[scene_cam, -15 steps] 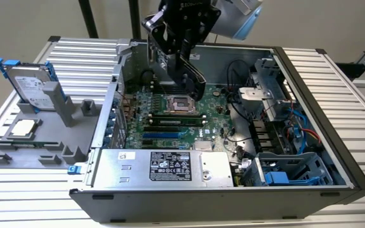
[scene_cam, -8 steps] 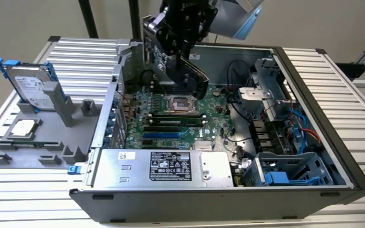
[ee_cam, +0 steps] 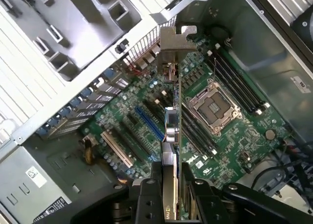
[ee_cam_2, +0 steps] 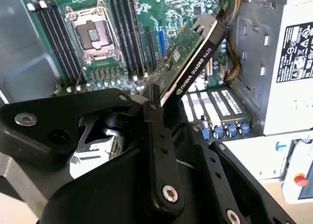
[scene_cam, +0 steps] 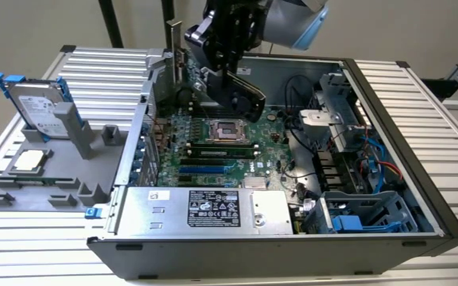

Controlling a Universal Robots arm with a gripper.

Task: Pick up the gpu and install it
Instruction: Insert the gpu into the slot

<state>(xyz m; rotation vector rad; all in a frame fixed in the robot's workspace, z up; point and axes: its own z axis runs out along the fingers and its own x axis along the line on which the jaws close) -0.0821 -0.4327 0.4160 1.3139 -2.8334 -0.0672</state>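
First wrist view: the gripper pinches the gpu between its fingers, one on each face. The gpu stands edge-on over the motherboard, beside the CPU socket. Its grey end bracket lies beyond the socket, near the computer case's slotted wall.

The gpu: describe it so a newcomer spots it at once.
Over the open grey computer case, above its green motherboard, the black tool clamps a thin green circuit-board card. Unlike that fixed board, it hangs tilted, with a grey metal end bracket.
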